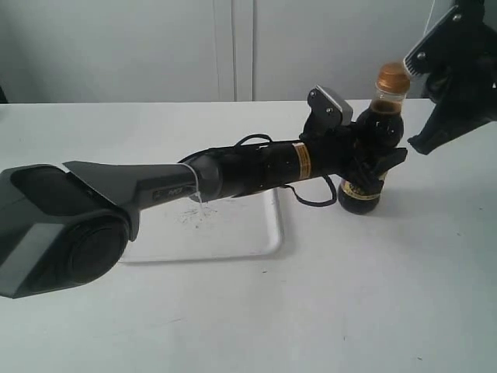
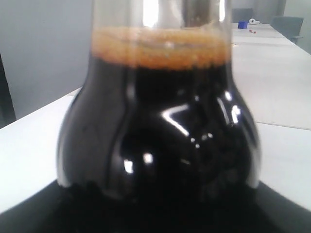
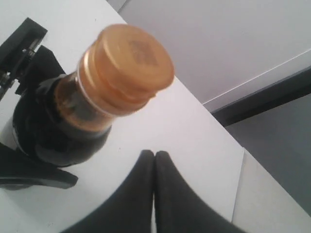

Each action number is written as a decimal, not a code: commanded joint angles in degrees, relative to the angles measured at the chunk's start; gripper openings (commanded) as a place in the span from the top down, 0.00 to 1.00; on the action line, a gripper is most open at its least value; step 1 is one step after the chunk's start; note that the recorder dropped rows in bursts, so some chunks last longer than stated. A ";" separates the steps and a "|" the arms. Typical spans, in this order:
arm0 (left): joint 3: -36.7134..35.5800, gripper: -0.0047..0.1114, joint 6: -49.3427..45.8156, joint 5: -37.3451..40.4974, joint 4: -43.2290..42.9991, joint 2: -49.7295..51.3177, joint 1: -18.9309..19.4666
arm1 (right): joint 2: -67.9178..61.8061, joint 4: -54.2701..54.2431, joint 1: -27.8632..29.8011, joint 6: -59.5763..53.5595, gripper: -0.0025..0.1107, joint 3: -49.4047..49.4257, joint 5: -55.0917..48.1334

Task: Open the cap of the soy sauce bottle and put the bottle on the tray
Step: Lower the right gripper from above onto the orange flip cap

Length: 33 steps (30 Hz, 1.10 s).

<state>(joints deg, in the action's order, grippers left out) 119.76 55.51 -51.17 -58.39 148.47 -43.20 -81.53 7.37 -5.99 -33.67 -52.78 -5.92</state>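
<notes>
Two arms meet at the bottle (image 1: 386, 116), which stands upright on the table (image 1: 349, 295) just right of the tray (image 1: 268, 233), not on it. The left gripper (image 1: 380, 159) is clamped around its dark belly, above the label. The right gripper (image 3: 154, 160) hangs by the cap (image 1: 393, 78), fingers pressed together, holding nothing. The cap sits closed.

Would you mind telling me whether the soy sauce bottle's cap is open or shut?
Shut. The cap sits pressed flat over the neck of the soy sauce bottle, and no white spout shows.
</notes>
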 commanded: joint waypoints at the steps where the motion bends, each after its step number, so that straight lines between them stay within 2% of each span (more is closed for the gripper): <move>1: -0.03 0.96 -0.04 3.26 -3.07 0.07 -0.52 | -0.06 -2.01 -0.82 1.95 0.98 -2.53 -2.45; 33: -0.03 0.96 -0.06 3.14 -3.07 0.07 -1.07 | -6.55 -3.03 -0.96 4.57 0.98 -5.92 -0.30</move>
<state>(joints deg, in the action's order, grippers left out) 119.97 55.15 -50.60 -58.79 148.48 -43.46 -87.64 4.58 -6.85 -29.54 -58.25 -7.14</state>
